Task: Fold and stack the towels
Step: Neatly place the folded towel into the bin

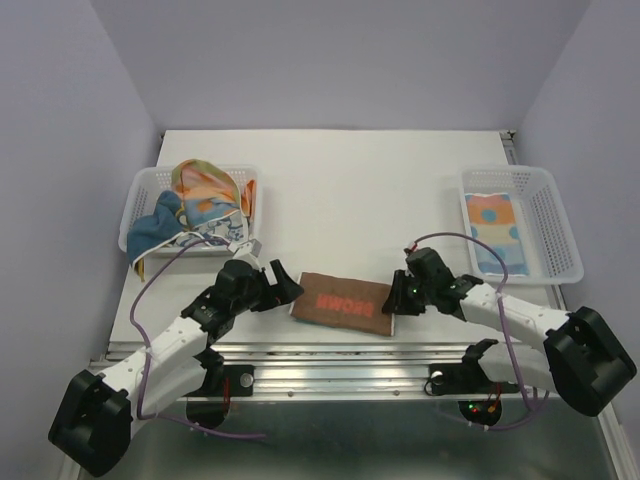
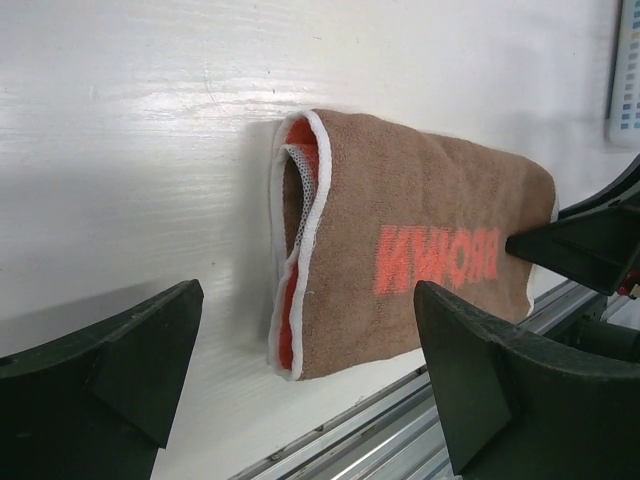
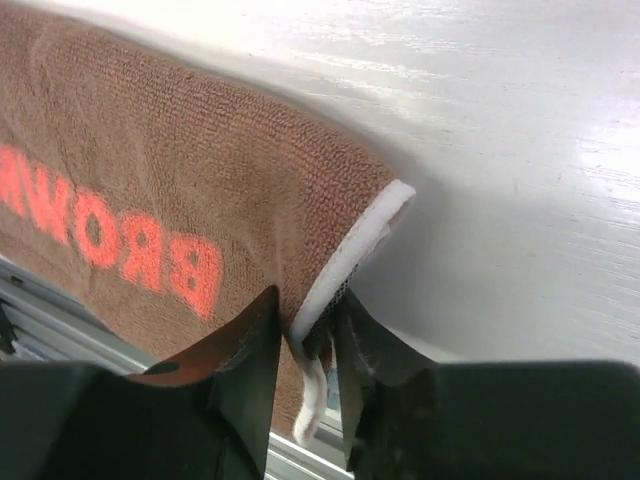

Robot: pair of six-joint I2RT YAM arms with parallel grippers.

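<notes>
Folded brown terry towel point(image 1: 340, 300) with orange-red lettering lies flat at the lower centre of my top view. It rests on the white table point(image 1: 350, 180), just above the metal rail point(image 1: 340, 368) along the near edge.

My left gripper point(image 1: 284, 291) sits at the towel's left end with its jaws spread wide. On the left wrist camera I see its two black fingers point(image 2: 110, 370) standing either side of the layered, white-hemmed end, apart from it.

My right gripper point(image 1: 397, 302) is at the towel's right end. On the right wrist camera its fingertips are closing on the white-hemmed corner.

Further up, at the left of the frame, a white perforated plastic basket point(image 1: 140, 188) holds a loose heap of printed towels point(image 1: 205, 200), with some cloth spilling over its near rim. At the right, a matching white basket point(image 1: 560, 225) holds one folded orange-and-blue circle towel point(image 1: 497, 232), lying flat.
</notes>
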